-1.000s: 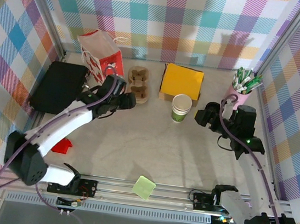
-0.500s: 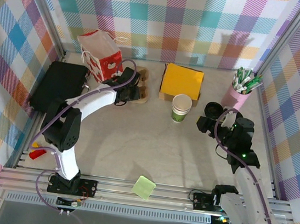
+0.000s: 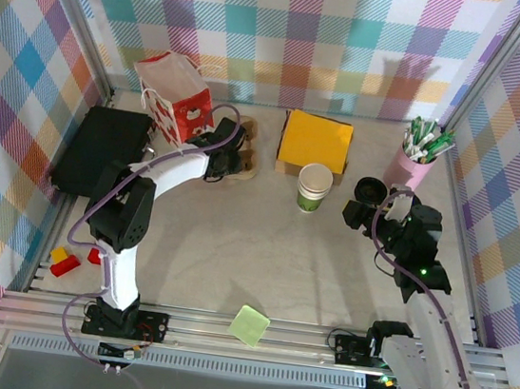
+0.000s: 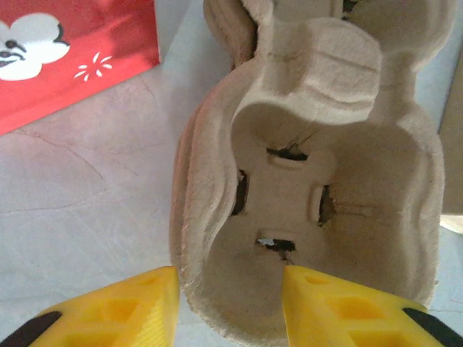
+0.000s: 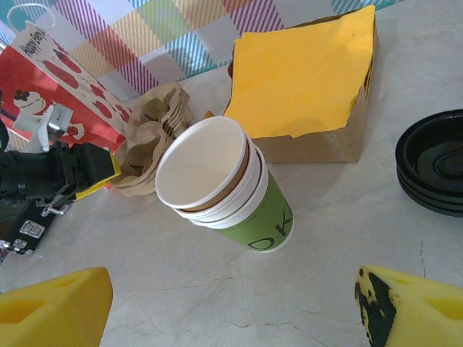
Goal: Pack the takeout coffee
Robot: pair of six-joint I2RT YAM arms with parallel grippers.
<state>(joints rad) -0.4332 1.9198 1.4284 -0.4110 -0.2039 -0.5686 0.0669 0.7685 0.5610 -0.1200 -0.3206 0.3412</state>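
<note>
The takeout coffee [image 3: 315,186] is a green-sided paper cup with a white rim. It stands upright mid-table, and other cups are nested inside it [image 5: 233,189]. My right gripper [image 3: 361,213] hovers to its right, jaws wide open [image 5: 235,311] with nothing between them. My left gripper [image 3: 225,159] is at a stack of brown pulp cup carriers [image 3: 244,149]. Its yellow fingers [image 4: 230,300] straddle the near rim of the top carrier [image 4: 304,181], one outside the wall and one inside the well. A small gap still shows at the outer finger.
A red paper bag [image 3: 177,97] stands to the left of the carriers. A box of yellow napkins [image 3: 315,142] sits behind the cup. Black lids [image 3: 371,190] and a pink cup of pens [image 3: 418,158] are at the right, a black case [image 3: 103,150] at the left. A green pad [image 3: 249,326] lies at the front.
My left arm has swung in and carried its gripper onto the carrier stack, with its jaws narrowing. The right gripper drew back slightly from the cup and then held still.
</note>
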